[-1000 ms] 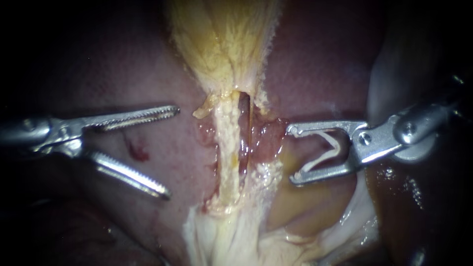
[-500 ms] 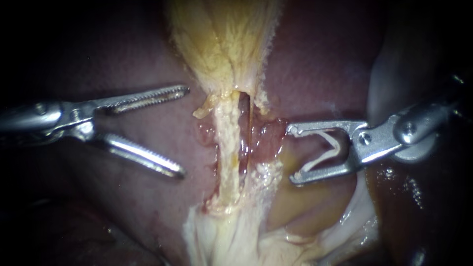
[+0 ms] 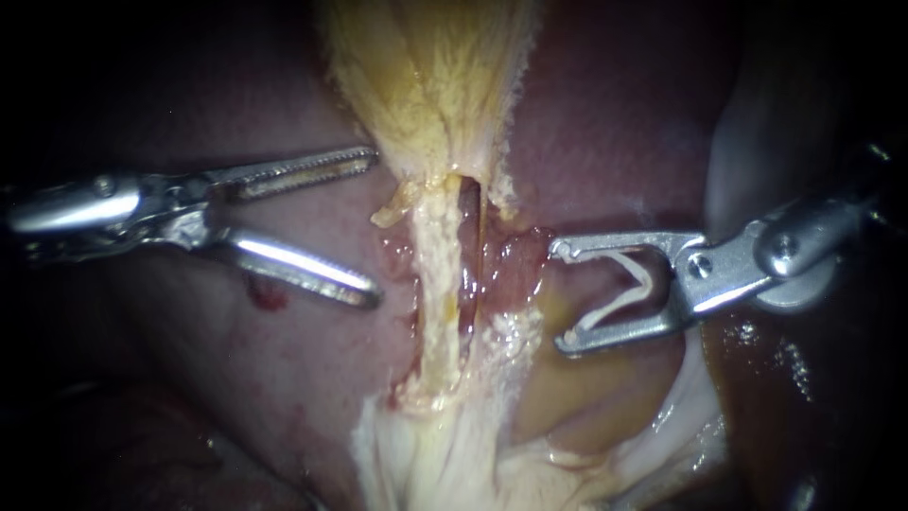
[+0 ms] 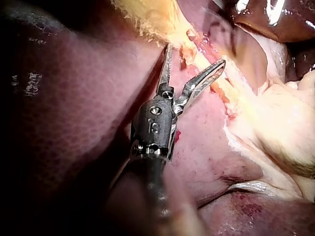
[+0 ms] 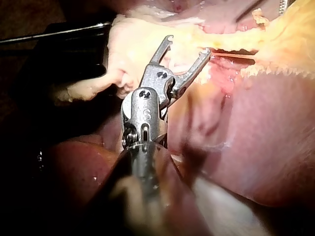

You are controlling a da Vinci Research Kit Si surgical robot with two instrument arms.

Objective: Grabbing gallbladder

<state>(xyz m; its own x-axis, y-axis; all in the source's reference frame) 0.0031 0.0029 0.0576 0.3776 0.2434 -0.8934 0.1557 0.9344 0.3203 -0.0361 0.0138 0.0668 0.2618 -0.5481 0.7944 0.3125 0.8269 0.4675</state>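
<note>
The yellowish gallbladder [image 3: 426,76] hangs at top centre and narrows to a pale tube [image 3: 437,284] that runs down over the liver [image 3: 284,378]. My left instrument [image 3: 374,227] lies just left of that narrowing with its serrated jaws open. The upper jaw tip almost reaches the gallbladder's edge, and nothing is gripped. In the left wrist view the same open jaws [image 4: 195,55] point at the yellow tissue [image 4: 147,14]. My right instrument [image 3: 560,298] waits right of the tube. Its wide jaws hold a white V-shaped clip [image 3: 629,284]. It also shows in the right wrist view [image 5: 188,44].
A second, darker tube [image 3: 470,274] runs beside the pale one in raw red tissue. Whitish fat [image 3: 445,464] spreads below. A small red spot [image 3: 268,295] marks the liver under the left instrument. Pale tissue [image 3: 747,123] lies at the upper right.
My left instrument has moved up and to the right, closer to the gallbladder's narrow end, with its jaws open and slightly less spread. The right instrument has stayed still.
</note>
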